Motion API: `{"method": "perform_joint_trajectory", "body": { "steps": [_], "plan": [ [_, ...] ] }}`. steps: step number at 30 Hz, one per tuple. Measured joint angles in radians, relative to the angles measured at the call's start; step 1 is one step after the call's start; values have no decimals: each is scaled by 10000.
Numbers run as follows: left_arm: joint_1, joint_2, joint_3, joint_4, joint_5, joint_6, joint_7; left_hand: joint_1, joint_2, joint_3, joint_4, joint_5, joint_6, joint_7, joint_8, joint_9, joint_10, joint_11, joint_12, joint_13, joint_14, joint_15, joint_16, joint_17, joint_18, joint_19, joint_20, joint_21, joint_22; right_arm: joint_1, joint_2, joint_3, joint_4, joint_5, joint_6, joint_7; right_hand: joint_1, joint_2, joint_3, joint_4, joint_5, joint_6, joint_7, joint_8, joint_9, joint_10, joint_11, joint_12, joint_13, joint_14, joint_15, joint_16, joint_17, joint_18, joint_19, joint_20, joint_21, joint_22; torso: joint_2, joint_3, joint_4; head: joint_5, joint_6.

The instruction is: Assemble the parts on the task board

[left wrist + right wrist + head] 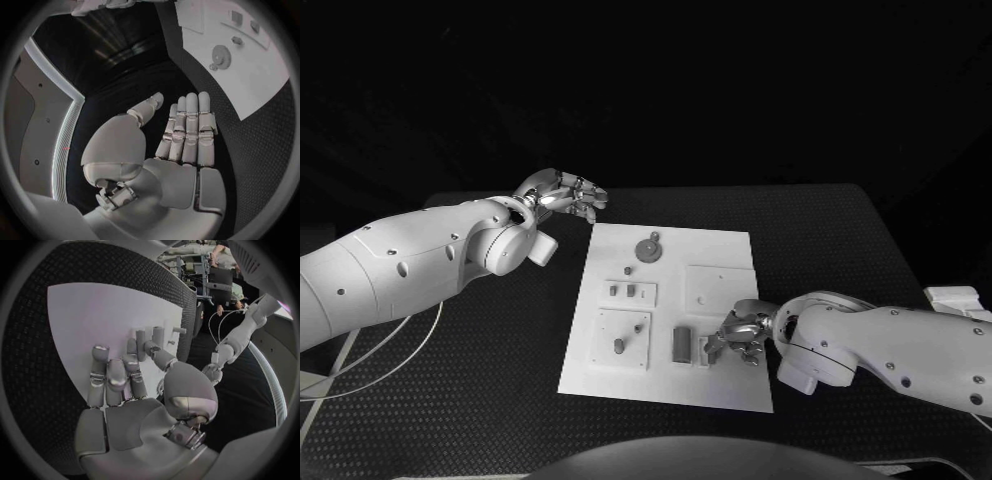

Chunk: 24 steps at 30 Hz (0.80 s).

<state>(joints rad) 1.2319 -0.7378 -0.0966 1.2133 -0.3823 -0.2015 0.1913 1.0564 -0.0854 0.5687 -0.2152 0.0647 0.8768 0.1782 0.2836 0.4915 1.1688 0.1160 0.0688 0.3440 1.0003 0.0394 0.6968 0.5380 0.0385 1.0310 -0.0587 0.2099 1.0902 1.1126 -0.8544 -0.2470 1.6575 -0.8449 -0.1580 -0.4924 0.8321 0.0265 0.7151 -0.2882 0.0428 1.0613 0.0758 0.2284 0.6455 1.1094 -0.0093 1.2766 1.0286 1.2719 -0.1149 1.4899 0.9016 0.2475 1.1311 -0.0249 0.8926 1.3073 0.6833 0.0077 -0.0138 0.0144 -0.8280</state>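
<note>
Parts [681, 343]: judged small, rigid, light; best pinched by the sides.
Right hand [737, 338]: fingers closed on a small grey part, over task board [718, 250].
Left hand [565, 194]: spread, empty.

Robotics lab: black textured desk [473, 400] carrying white task board [711, 300], cabling [358, 350] beside it, dark surround.

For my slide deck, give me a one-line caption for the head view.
Right hand over the task board near a grey part; left hand open beyond the board's corner.
</note>
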Motion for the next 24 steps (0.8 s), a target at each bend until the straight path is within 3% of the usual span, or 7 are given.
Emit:
{"method": "perform_joint_trajectory", "body": {
  "steps": [24],
  "plan": [
    [1,-7,0,-2,0,5,-6,0,0,0,0,0,0,0,0,1,0,0,0,0,0,0,0,16,-22,0,0,0,7,5,279,-3,-301,143,54,-50,2,-2,-5,-1,36,-17,17,1,-4,-1,-1,0,-6,-2,5,0,-5,-1,-1,5,0,7,0,-3,8,-2,4]
  ]
}}
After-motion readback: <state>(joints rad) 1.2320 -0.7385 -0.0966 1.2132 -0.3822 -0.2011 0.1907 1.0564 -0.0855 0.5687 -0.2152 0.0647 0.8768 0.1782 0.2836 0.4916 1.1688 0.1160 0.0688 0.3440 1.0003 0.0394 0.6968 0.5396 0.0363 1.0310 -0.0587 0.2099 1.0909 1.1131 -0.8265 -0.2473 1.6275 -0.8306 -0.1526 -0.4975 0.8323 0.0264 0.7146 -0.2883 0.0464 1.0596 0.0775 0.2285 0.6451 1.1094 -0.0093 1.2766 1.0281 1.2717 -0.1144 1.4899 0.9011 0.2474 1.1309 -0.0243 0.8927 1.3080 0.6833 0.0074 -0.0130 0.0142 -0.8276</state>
